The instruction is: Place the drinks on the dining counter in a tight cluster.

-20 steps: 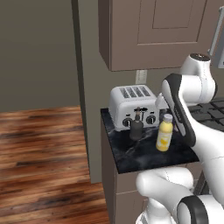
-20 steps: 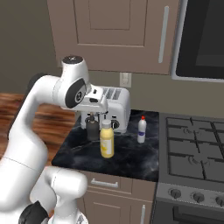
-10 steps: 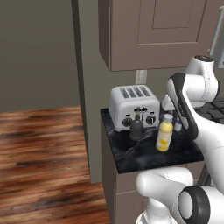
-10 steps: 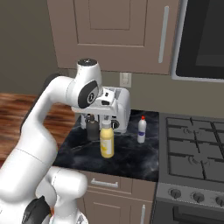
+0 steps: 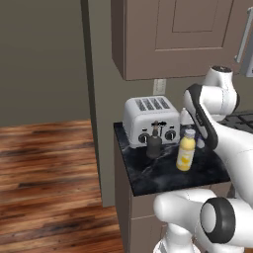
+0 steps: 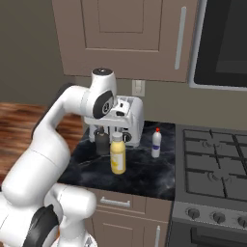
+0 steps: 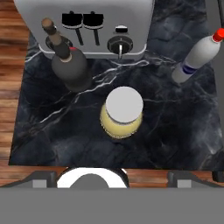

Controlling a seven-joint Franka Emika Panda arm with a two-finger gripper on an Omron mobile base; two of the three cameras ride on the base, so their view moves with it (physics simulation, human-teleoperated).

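Observation:
Three drinks stand on a narrow black marble worktop in front of a silver toaster. The yellow bottle with a pale grey cap is nearest the front edge. A dark grey narrow-necked bottle stands to its left, close to the toaster. A slim white red-capped bottle stands to the right. My gripper hangs open straight above the yellow bottle, apart from it, holding nothing. The dining counter is out of view.
The silver toaster fills the back of the worktop. A gas stove adjoins on the right. Wall cabinets hang overhead. Wood floor lies off the worktop's left edge.
My arm has swung to the right and the hand has come over the yellow bottle. The gripper stays open. The three bottles have not moved.

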